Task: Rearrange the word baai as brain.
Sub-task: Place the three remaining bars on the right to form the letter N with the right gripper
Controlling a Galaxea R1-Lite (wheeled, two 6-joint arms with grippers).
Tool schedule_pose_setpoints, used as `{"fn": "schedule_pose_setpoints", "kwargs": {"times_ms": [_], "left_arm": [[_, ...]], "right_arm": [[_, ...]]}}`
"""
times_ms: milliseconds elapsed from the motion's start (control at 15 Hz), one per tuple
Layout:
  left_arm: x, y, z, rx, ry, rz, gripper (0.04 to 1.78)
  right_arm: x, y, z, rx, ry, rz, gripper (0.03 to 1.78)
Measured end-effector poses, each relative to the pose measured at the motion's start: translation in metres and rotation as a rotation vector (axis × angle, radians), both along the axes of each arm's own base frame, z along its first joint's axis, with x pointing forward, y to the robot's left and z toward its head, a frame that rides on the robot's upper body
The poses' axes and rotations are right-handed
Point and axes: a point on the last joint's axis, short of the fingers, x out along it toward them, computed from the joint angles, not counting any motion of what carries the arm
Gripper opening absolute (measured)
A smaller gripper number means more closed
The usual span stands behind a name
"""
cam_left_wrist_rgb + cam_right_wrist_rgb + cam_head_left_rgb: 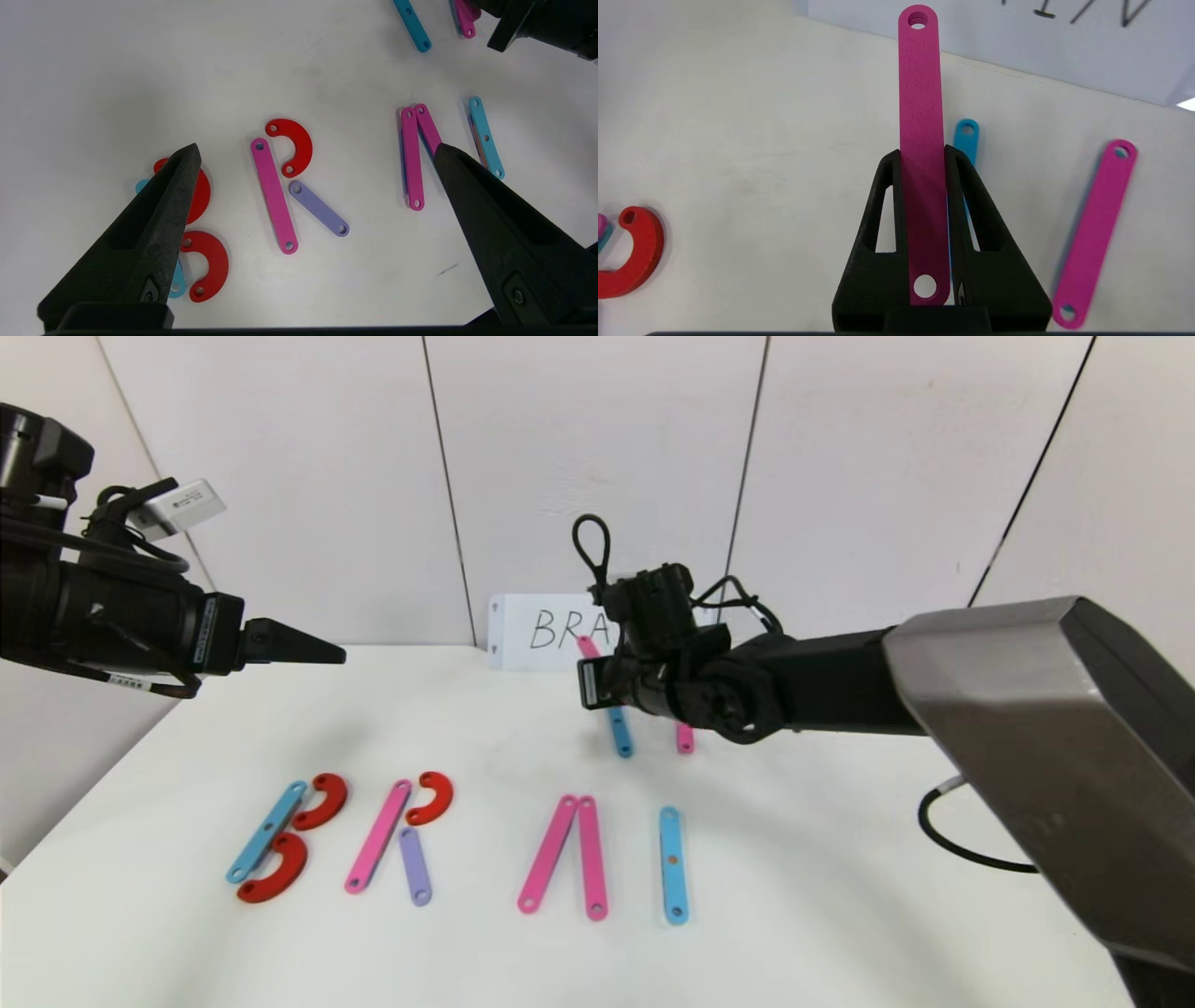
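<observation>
A: Why's the right gripper (pixel 923 154) pinching a pink strip (pixel 920 116)?
B: Likely stock for the N; letters B, R, A, I sit along the desk's (pixel 840 896) front edge.
A: Left gripper (pixel 317 154)?
B: Spread, idle above B.
A: Count?
B: Five pink strips, three blue, one purple, three red curves.

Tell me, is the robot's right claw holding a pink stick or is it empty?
Holding one. The right gripper is shut on a pink strip, which sticks out past its fingertips above the table.
</observation>
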Motion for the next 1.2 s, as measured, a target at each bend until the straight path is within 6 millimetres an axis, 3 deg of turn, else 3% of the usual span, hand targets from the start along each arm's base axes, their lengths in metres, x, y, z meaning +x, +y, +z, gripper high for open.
{"fn": "schedule_pose_setpoints", "kwargs": {"times_ms": [333, 667, 1000, 1200], "left_arm": [[0.000, 0.000, 0.000, 0.002, -0.001, 0.002, 1.74], [-0.001, 0.000, 0.001, 0.002, -0.006, -0.001, 1.74], [-0.002, -0.001, 0.001, 0.003, -0.005, -0.004, 1.74], [-0.002, -0.001, 0.001, 0.003, -0.005, -0.004, 1.74]], "right_arm": [[-0.047, -0.038, 0.011, 0.000, 0.079, -0.103, 0.27], [-0.095, -0.070, 0.005, 0.011, 0.168, -0.190, 0.27], [-0.132, -0.083, -0.015, 0.007, 0.258, -0.210, 0.27], [-0.140, -0.085, -0.025, -0.010, 0.291, -0.219, 0.27]]}}
